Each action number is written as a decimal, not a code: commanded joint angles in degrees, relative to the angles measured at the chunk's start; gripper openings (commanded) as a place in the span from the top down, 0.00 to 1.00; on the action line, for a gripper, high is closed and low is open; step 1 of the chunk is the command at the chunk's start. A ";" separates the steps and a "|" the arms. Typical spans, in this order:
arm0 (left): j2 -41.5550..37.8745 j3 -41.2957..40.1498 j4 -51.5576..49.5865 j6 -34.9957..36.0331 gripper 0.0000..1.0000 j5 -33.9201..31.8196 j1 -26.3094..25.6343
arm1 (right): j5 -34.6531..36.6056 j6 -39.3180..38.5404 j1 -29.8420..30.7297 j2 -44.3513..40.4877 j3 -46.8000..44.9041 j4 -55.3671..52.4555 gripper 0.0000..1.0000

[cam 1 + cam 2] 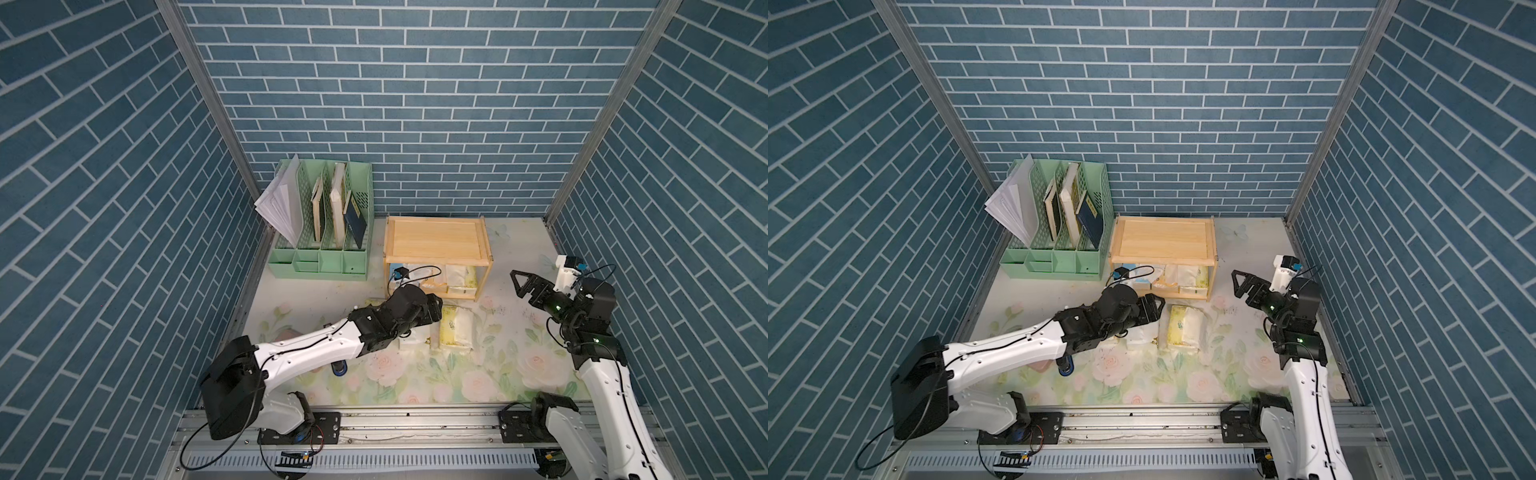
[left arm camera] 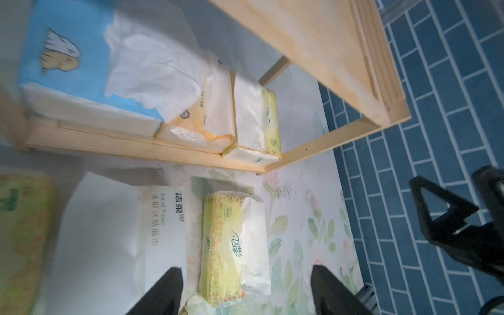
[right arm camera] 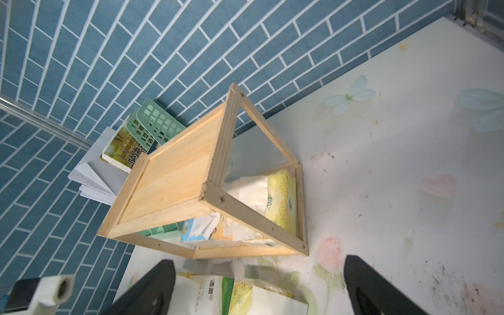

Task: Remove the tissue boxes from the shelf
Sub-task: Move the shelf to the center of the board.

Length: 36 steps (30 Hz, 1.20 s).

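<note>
The wooden shelf (image 1: 436, 243) stands at the back of the flowered tabletop (image 1: 498, 374), just beside a mint-green file organizer (image 1: 318, 257). On its lower board three tissue packs lie side by side: a light blue pack (image 2: 68, 71), a peach pack (image 2: 215, 109) and a yellow pack (image 2: 259, 122). In front of the shelf, on the tabletop, lie a second yellow pack (image 2: 226, 245), a white pack (image 2: 109, 231) beside it and a third yellow pack (image 2: 21, 231). The left claw (image 2: 245, 268) hovers over these, fingers apart, gripping nothing. The right claw (image 3: 259, 268) hangs to the shelf's right, spread wide and empty.
</note>
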 commanded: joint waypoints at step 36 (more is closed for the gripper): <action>9.83 4.40 4.22 20.25 0.00 21.77 33.39 | -1.02 2.24 9.43 32.94 3.60 23.65 0.00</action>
